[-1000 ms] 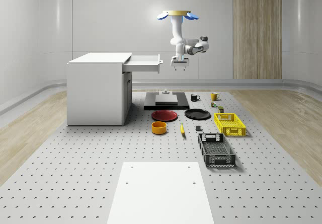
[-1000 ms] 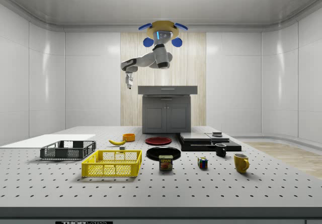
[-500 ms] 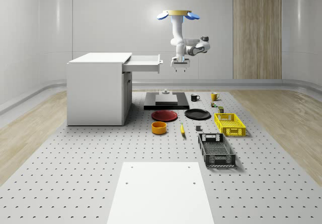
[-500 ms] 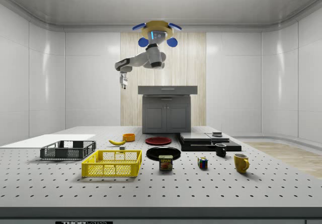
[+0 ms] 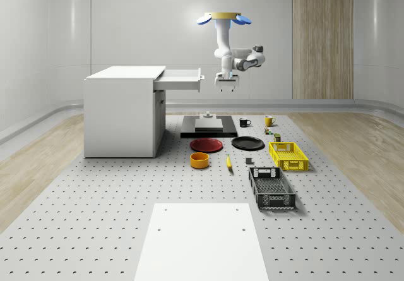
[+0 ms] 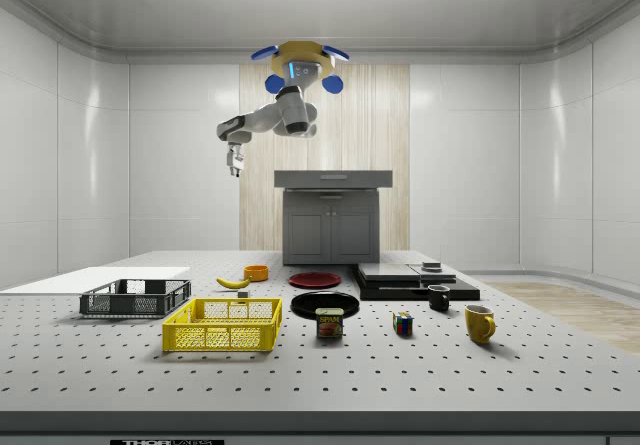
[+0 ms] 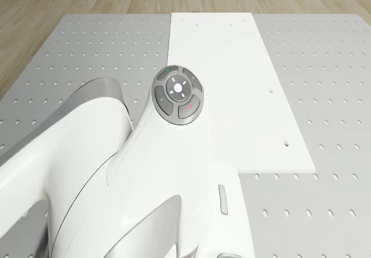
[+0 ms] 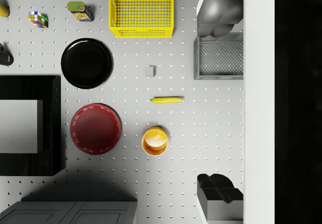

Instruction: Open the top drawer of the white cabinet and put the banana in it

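Since a second ago the drone (image 6: 298,60) has slid toward the side view's left, and the gripper (image 6: 236,169) has gone with it; in the whole-scene view it hardly shifts. It hovers high, level with nothing but air beneath its rotors.

The arm (image 5: 222,41) drops straight from the drone's belly, bends at the elbow, folds out sideways and then turns the wrist down, so the gripper (image 5: 226,89) points at the table. It hangs well above the table, just off the front of the drawer (image 5: 181,79), which stands pulled out from the cabinet's top. In the wrist view two dark fingers (image 8: 219,186) sit wide apart with nothing between them.

The banana (image 8: 166,100) lies flat on the table, near the middle of the wrist view, between an orange bowl (image 8: 155,140) and a small grey block (image 8: 149,71). A red plate (image 8: 95,129) and a black plate (image 8: 87,63) lie near by, with a yellow crate (image 8: 141,10) and a dark crate (image 8: 219,56) farther out. In the whole-scene view the banana (image 5: 228,162) is just beside the bowl, well below the gripper.
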